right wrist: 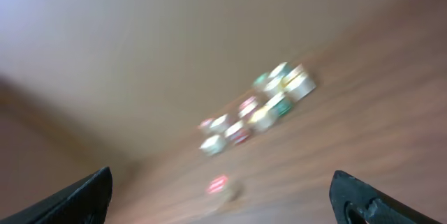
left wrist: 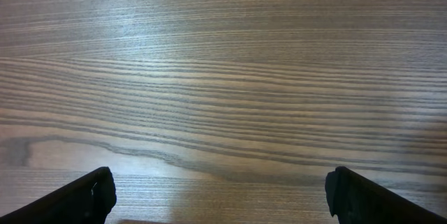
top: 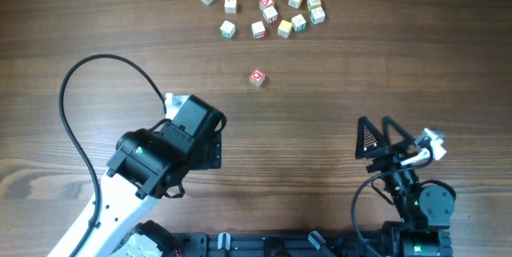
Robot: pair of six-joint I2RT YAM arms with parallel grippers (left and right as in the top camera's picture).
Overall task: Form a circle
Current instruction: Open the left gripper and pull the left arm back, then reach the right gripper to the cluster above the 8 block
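No circle yet; all the arranging is left to us.
The cubes (top: 272, 9) sit loosely clumped far across the table, a stray cube (top: 256, 78) nearer; our left gripper (left wrist: 220, 185) and right gripper (top: 376, 125) gape wide, empty.

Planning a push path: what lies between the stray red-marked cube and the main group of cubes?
Nothing. In the overhead view, only bare wooden table separates the stray cube from the group of cubes.
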